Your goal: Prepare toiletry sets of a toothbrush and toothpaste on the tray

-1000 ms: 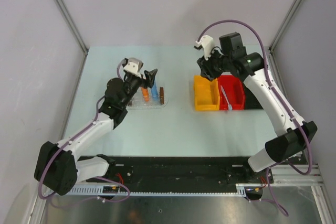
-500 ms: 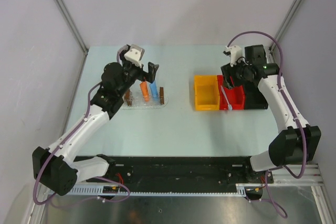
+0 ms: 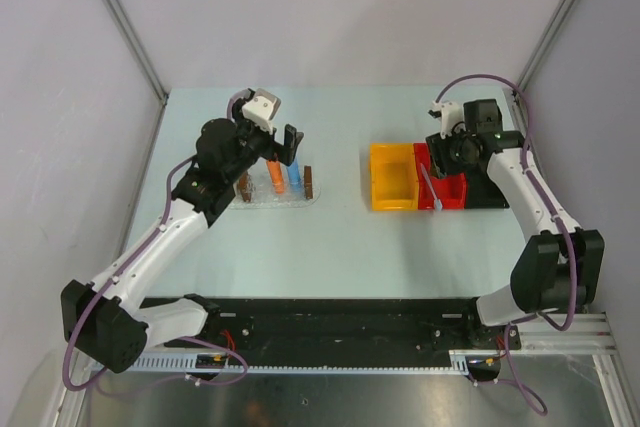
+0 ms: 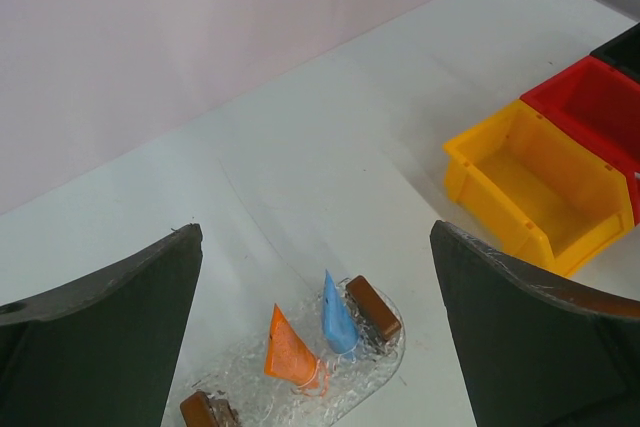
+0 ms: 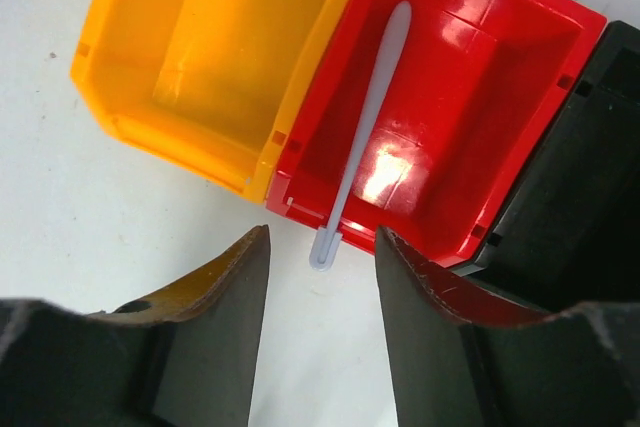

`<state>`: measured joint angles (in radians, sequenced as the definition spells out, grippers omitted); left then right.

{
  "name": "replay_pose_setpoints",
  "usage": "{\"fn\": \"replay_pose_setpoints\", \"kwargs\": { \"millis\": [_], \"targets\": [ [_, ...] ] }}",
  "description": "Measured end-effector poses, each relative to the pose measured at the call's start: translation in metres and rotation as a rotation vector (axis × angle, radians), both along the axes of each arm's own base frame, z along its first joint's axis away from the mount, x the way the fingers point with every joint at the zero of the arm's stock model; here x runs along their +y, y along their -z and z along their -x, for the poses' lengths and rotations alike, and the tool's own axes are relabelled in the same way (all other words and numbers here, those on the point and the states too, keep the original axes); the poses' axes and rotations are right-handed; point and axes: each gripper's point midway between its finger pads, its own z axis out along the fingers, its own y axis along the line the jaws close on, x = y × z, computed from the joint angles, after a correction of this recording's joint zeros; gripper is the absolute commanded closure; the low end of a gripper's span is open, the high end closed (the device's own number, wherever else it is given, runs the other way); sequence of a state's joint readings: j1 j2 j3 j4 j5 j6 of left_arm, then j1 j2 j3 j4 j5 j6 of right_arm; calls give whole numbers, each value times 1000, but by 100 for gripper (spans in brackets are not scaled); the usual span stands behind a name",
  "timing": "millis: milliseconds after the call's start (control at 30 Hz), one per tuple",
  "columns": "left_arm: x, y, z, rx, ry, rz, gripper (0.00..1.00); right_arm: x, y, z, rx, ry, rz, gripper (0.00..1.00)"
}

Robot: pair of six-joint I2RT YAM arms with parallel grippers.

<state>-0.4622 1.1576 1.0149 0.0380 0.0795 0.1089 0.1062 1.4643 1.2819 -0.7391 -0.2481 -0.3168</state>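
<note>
The clear tray (image 3: 262, 197) with brown end blocks (image 4: 373, 308) holds an orange toothpaste tube (image 3: 274, 177) and a blue one (image 3: 294, 176); both also show in the left wrist view, orange (image 4: 291, 353) and blue (image 4: 337, 316). My left gripper (image 3: 284, 143) hovers above them, open and empty (image 4: 315, 247). The whitish toothbrush (image 5: 365, 127) lies lengthwise in the red bin (image 5: 500, 77), its end poking over the bin's near rim. My right gripper (image 3: 441, 161) is open above that end (image 5: 320, 237), not touching it.
An empty yellow bin (image 3: 392, 177) stands left of the red bin (image 3: 455, 187), and a black bin (image 5: 590, 167) stands on its right. The table's back and side walls are close behind the bins.
My right gripper swung right from over the yellow bin to above the red bin and the toothbrush. My left gripper stayed open above the tray, shifting only slightly.
</note>
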Motion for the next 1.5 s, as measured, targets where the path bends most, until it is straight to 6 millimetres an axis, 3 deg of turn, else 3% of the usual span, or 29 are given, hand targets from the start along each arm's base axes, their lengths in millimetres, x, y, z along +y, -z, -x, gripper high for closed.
{"fn": "replay_pose_setpoints", "kwargs": {
  "millis": [367, 1500],
  "targets": [
    [1, 1, 0, -5, 1, -14, 0, -10, 27, -9, 41, 38, 25, 44],
    [1, 9, 0, 7, 2, -29, 0, -18, 109, -12, 210, 81, 65, 54]
  ]
}}
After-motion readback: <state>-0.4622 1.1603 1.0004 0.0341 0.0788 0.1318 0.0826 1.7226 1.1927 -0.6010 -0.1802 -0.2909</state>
